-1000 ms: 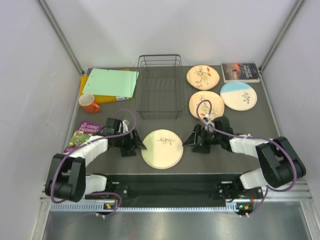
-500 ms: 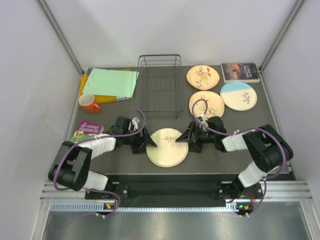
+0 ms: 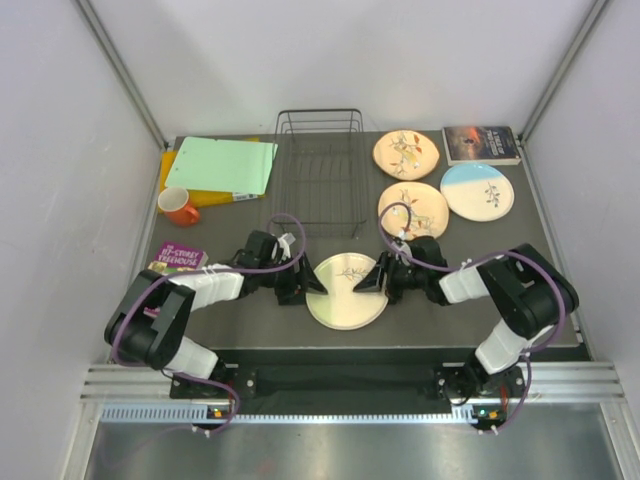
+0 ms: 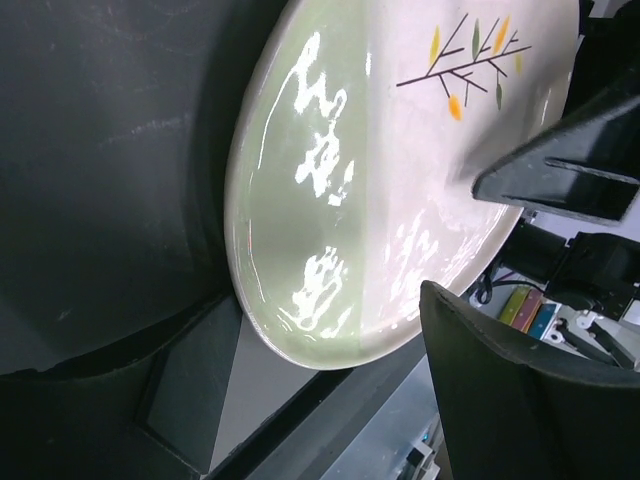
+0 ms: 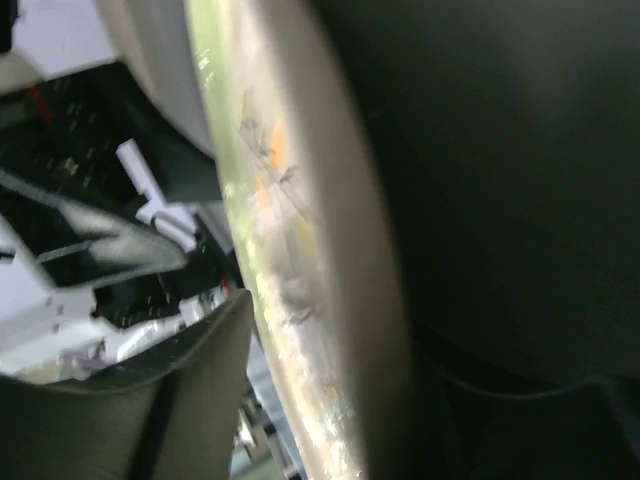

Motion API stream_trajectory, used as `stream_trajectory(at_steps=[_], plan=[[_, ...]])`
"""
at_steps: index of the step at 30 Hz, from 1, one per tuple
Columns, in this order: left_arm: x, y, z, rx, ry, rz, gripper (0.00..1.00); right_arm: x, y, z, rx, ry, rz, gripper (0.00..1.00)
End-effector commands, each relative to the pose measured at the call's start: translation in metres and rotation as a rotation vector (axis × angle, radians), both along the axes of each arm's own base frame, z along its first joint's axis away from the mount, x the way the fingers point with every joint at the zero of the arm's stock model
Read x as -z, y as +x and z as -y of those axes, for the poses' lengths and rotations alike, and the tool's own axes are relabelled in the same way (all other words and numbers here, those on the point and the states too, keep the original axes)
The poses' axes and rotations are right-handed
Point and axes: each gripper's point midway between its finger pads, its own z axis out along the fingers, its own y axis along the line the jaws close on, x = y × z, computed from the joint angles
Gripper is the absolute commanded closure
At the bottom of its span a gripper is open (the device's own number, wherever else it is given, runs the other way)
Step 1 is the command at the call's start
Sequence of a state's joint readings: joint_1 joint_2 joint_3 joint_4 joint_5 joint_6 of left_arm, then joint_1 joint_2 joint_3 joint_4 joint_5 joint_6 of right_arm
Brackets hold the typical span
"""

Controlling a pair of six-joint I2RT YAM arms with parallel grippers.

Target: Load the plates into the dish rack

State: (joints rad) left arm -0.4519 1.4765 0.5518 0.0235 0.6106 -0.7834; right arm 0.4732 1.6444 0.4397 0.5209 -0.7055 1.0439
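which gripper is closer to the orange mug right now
Left. The left gripper is at the cream plate's left edge, on the mug's side; the right gripper is at the plate's right edge, farther off.

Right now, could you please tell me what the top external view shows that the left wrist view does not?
Only the top view shows the dish rack, two peach plates, the blue and white plate, the orange mug and the green folder. Only the left wrist view shows glare on the cream plate and how wide the left gripper stands open around its rim. Both show that plate's twig motif and the right gripper at its far side.
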Motion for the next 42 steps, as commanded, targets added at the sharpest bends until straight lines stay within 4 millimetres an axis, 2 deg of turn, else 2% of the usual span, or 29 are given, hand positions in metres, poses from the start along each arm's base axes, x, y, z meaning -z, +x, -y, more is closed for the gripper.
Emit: stream_trajectory(at_steps=[1, 2, 3, 5, 7, 8, 9, 10, 11, 12, 13, 15, 20, 21, 23, 24, 26, 27, 28, 29, 30, 31, 33, 34, 35, 36, 38, 40, 42], plan=[[0.028, -0.011, -0.018, -0.003, 0.127, -0.006, 0.22, 0.008, 0.01, 0.006, 0.017, -0.088, 0.063, 0.62], [0.028, -0.011, -0.02, -0.002, 0.136, 0.002, 0.22, 0.0, 0.016, 0.004, -0.001, -0.083, 0.113, 0.77], [0.023, -0.006, -0.02, -0.003, 0.143, 0.033, 0.22, -0.003, 0.021, 0.007, -0.003, -0.093, 0.131, 0.99], [0.018, -0.007, -0.024, 0.047, 0.166, 0.079, 0.22, -0.016, 0.026, 0.012, -0.032, -0.108, 0.199, 1.0], [0.005, -0.002, -0.029, 0.084, 0.187, 0.15, 0.22, -0.029, 0.027, 0.022, -0.062, -0.095, 0.249, 1.0], [0.001, -0.007, -0.033, 0.102, 0.193, 0.139, 0.22, -0.046, 0.027, 0.024, -0.079, -0.079, 0.303, 1.0], [-0.018, -0.002, -0.032, 0.121, 0.173, 0.188, 0.22, -0.056, 0.025, 0.029, -0.109, -0.064, 0.326, 1.0], [-0.028, -0.002, -0.036, 0.183, 0.172, 0.235, 0.22, -0.064, 0.02, 0.032, -0.142, -0.077, 0.325, 1.0], [-0.03, -0.015, -0.045, 0.227, 0.203, 0.2, 0.21, -0.083, 0.019, 0.035, -0.2, -0.084, 0.457, 1.0], [-0.052, -0.007, -0.047, 0.244, 0.201, 0.277, 0.19, -0.089, 0.013, 0.04, -0.237, -0.096, 0.471, 1.0], [-0.062, 0.002, -0.055, 0.203, 0.176, 0.299, 0.19, -0.098, 0.006, 0.046, -0.299, -0.124, 0.503, 1.0], [-0.095, 0.017, -0.061, 0.18, 0.14, 0.382, 0.19, -0.124, 0.0, 0.053, -0.353, -0.131, 0.587, 1.0], [-0.132, 0.05, -0.063, 0.203, 0.165, 0.505, 0.17, -0.201, -0.004, 0.064, -0.484, -0.185, 0.82, 1.0], [-0.146, 0.064, -0.061, 0.202, 0.168, 0.592, 0.17, -0.226, -0.001, 0.064, -0.485, -0.194, 0.864, 1.0], [-0.159, 0.08, -0.063, 0.175, 0.196, 0.662, 0.15, -0.246, 0.015, 0.063, -0.471, -0.217, 0.905, 1.0], [-0.166, 0.089, -0.063, 0.159, 0.202, 0.701, 0.15, -0.274, 0.027, 0.06, -0.442, -0.225, 0.974, 1.0], [-0.176, 0.106, -0.069, 0.097, 0.243, 0.735, 0.13, -0.286, 0.057, 0.056, -0.37, -0.252, 0.942, 1.0], [-0.182, 0.116, -0.073, 0.061, 0.251, 0.764, 0.13, -0.317, 0.074, 0.051, -0.297, -0.241, 0.978, 1.0], [-0.186, 0.121, -0.077, 0.035, 0.256, 0.773, 0.12, -0.313, 0.098, 0.047, -0.272, -0.253, 0.949, 1.0], [-0.193, 0.127, -0.08, 0.017, 0.261, 0.791, 0.12, -0.32, 0.116, 0.045, -0.238, -0.281, 0.959, 1.0], [-0.197, 0.132, -0.086, -0.005, 0.276, 0.805, 0.13, -0.354, 0.133, 0.044, -0.178, -0.294, 1.024, 1.0], [-0.199, 0.138, -0.09, -0.023, 0.295, 0.816, 0.13, -0.342, 0.164, 0.04, -0.149, -0.336, 0.989, 1.0], [-0.207, 0.149, -0.099, -0.058, 0.33, 0.842, 0.12, -0.357, 0.217, 0.044, -0.025, -0.418, 1.011, 1.0], [-0.212, 0.155, -0.1, -0.065, 0.334, 0.858, 0.13, -0.36, 0.236, 0.048, 0.033, -0.464, 1.015, 1.0], [-0.214, 0.161, -0.105, -0.082, 0.349, 0.861, 0.14, -0.364, 0.26, 0.061, 0.143, -0.541, 1.017, 1.0], [-0.217, 0.167, -0.112, -0.118, 0.366, 0.858, 0.13, -0.368, 0.285, 0.065, 0.236, -0.558, 0.999, 1.0], [-0.223, 0.176, -0.122, -0.144, 0.36, 0.871, 0.14, -0.376, 0.316, 0.079, 0.399, -0.627, 1.023, 1.0], [-0.225, 0.181, -0.133, -0.171, 0.396, 0.882, 0.13, -0.369, 0.34, 0.088, 0.538, -0.702, 1.009, 1.0], [-0.227, 0.185, -0.146, -0.195, 0.418, 0.889, 0.13, -0.37, 0.356, 0.082, 0.604, -0.739, 1.047, 1.0]])
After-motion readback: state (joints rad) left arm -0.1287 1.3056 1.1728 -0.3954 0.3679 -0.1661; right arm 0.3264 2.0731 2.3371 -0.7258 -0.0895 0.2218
